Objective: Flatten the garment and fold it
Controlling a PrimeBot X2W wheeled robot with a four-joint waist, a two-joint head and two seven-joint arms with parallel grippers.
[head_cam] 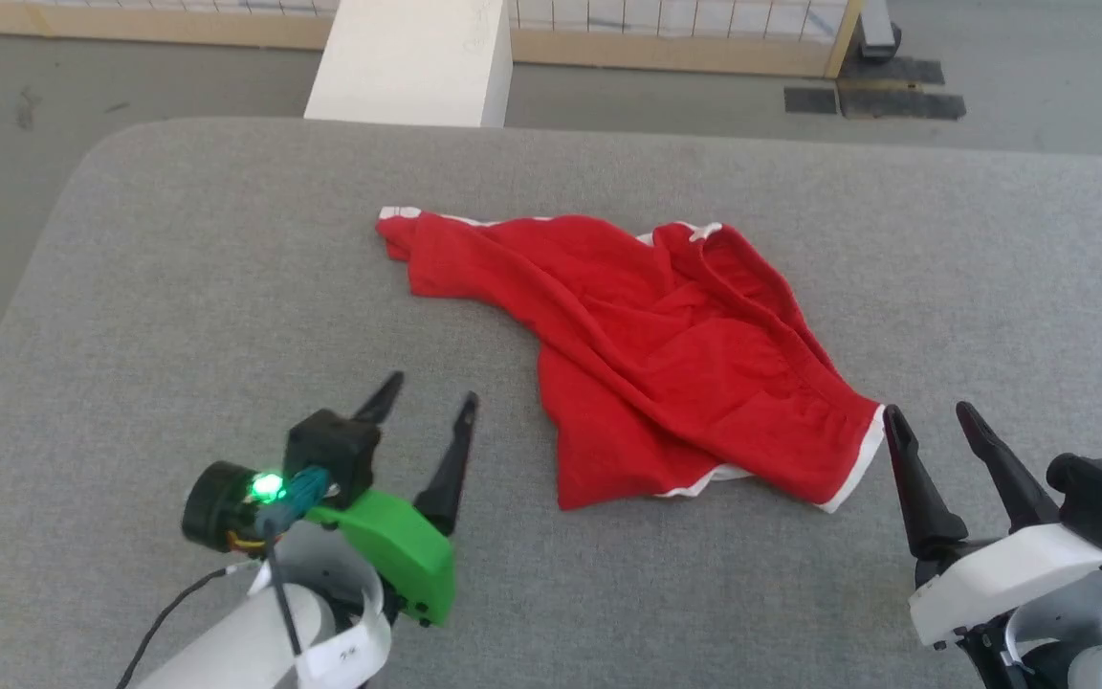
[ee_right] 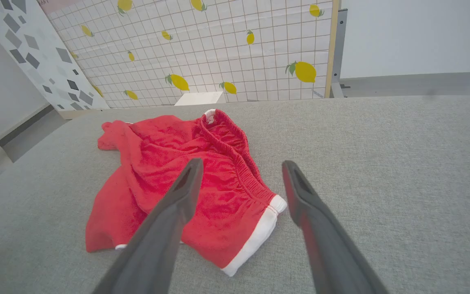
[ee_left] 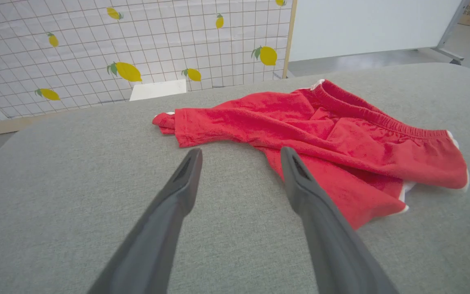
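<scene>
Grey table (head_cam: 178, 287): crumpled garment (head_cam: 666, 364), both claws spread

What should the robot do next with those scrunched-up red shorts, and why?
Probably bring the left gripper over to its right and down, so the shorts' near left corner slips between its open fingers. The red shorts lie crumpled on the grey surface, nothing is gripped yet, and that corner lies well below the left gripper; the right gripper, also open, sits farther off.
</scene>
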